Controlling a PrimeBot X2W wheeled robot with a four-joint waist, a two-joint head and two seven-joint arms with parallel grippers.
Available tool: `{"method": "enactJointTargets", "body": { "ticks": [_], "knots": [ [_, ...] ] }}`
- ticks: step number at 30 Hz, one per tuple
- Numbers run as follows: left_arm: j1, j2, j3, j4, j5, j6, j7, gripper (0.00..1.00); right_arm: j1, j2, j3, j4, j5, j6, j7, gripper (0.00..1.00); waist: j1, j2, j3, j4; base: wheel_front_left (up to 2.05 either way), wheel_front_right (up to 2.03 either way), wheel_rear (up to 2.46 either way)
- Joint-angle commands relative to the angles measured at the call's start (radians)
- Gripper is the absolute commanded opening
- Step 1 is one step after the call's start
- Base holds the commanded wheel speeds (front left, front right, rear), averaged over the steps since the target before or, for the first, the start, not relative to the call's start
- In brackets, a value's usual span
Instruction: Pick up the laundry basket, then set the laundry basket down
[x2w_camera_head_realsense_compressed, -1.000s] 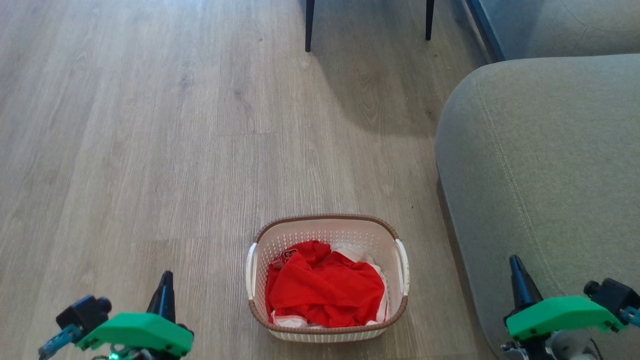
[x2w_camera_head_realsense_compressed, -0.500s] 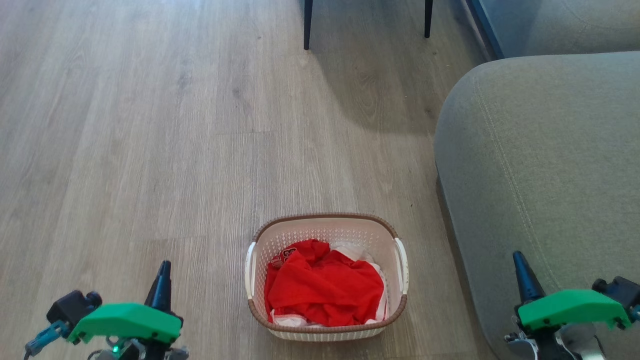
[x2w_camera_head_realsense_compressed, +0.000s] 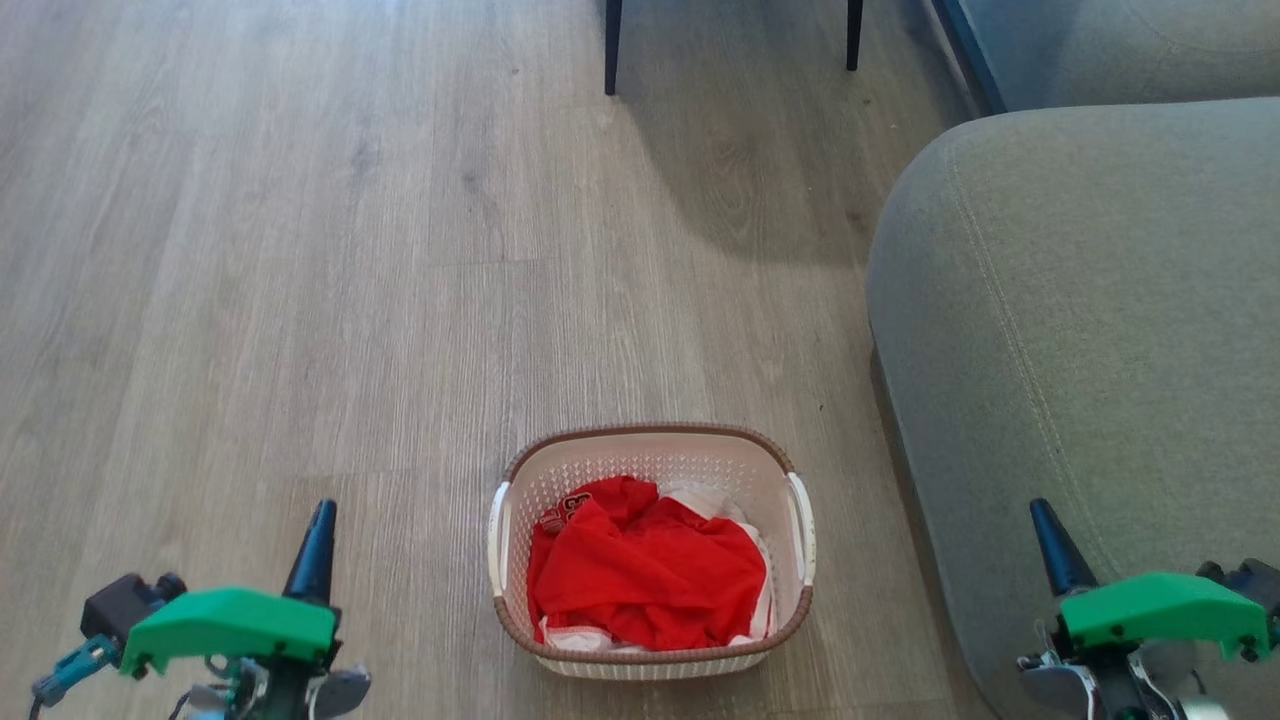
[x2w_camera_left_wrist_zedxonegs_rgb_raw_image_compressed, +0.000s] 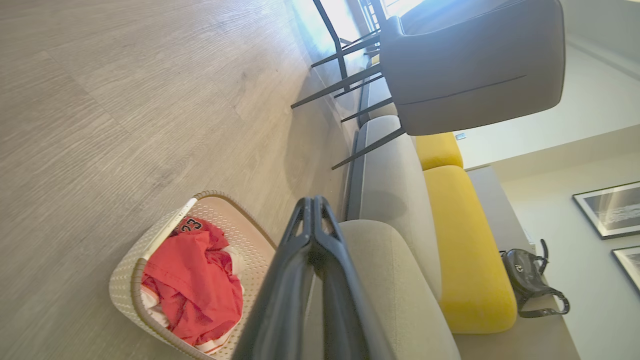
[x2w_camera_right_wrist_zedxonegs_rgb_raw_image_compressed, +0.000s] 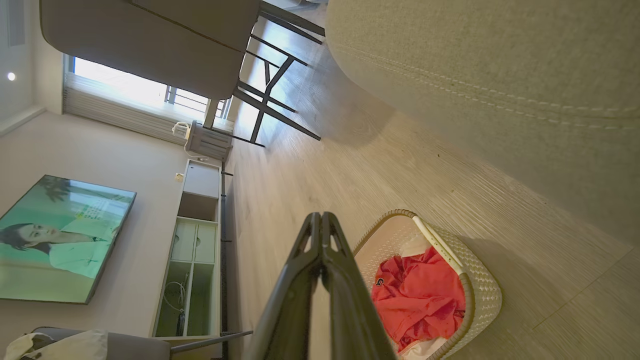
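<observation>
Step in hand looks like the retreat, basket already set down. Laundry basket (x2w_camera_head_realsense_compressed: 650, 550) sits on the floor (x2w_camera_head_realsense_compressed: 300, 250), between the two grippers and a bit ahead of them, just beside the grey sofa (x2w_camera_head_realsense_compressed: 1080, 300). Red clothes (x2w_camera_head_realsense_compressed: 645, 575) inside. Left gripper (x2w_camera_head_realsense_compressed: 318, 535) is off the basket's left handle (x2w_camera_head_realsense_compressed: 495, 540), fingers pressed together, empty. Right gripper (x2w_camera_head_realsense_compressed: 1055, 555) hangs over the sofa edge, well right of the right handle (x2w_camera_head_realsense_compressed: 803, 528), also closed and empty. Next move as I read it: keep both shut, draw them back to rest, away from the handles.
</observation>
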Motion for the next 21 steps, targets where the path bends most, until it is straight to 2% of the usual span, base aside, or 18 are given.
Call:
{"method": "enactJointTargets", "body": {
  "ticks": [1, 21],
  "knots": [
    [-0.054, 0.004, 0.039, -0.028, -0.020, -0.008, 0.006, 0.00, -0.063, -0.017, 0.008, -0.027, 0.021, -0.002, 0.006, 0.00, 0.0000, 0.0000, 0.000, 0.000, 0.00, 0.00, 0.00],
    [-0.095, -0.012, 0.104, -0.010, -0.244, -0.060, 0.066, 0.00, -0.099, -0.018, -0.022, -0.004, 0.240, -0.002, 0.061, 0.00, 0.0000, 0.0000, 0.006, -0.005, 0.00, 0.00, 0.00]
  ]
}}
